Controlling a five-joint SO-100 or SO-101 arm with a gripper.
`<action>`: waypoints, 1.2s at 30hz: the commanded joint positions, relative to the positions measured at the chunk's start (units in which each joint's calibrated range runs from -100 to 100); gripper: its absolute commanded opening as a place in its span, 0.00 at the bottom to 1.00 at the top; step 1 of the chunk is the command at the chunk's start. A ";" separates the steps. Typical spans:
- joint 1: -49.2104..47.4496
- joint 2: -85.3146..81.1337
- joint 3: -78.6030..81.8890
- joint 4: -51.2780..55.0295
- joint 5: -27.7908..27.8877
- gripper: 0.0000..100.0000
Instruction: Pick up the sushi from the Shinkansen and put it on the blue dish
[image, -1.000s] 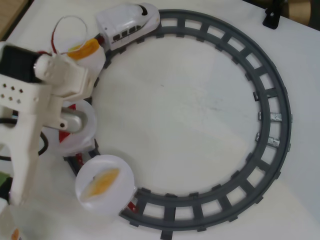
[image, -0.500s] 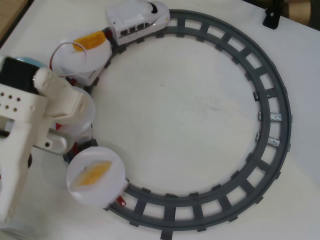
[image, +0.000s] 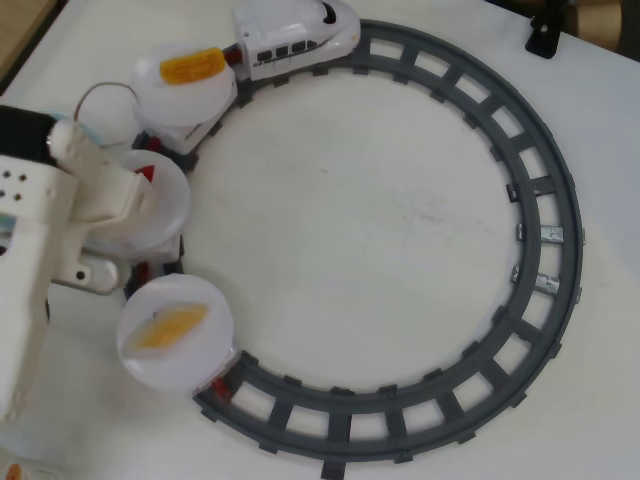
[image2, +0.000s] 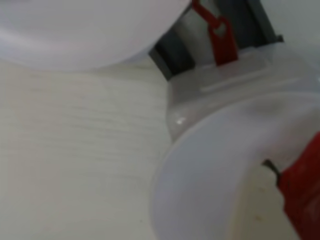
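In the overhead view the Shinkansen (image: 297, 34) stands at the far side of the round grey track (image: 545, 215), with its three cars curving down the left side. The white arm covers the middle plate (image: 165, 205), and the gripper (image: 125, 195) is over it. Only a small red corner of the sushi (image: 147, 173) shows beside the gripper. In the wrist view the sushi (image2: 302, 192) is at the right edge, well inside the plate rim. I cannot tell if the jaws are open or closed.
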 joint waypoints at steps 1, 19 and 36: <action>-0.13 1.36 -5.51 -0.73 -0.28 0.28; 0.66 19.69 -40.32 2.58 -0.69 0.03; -5.77 12.31 -41.22 4.03 -3.62 0.03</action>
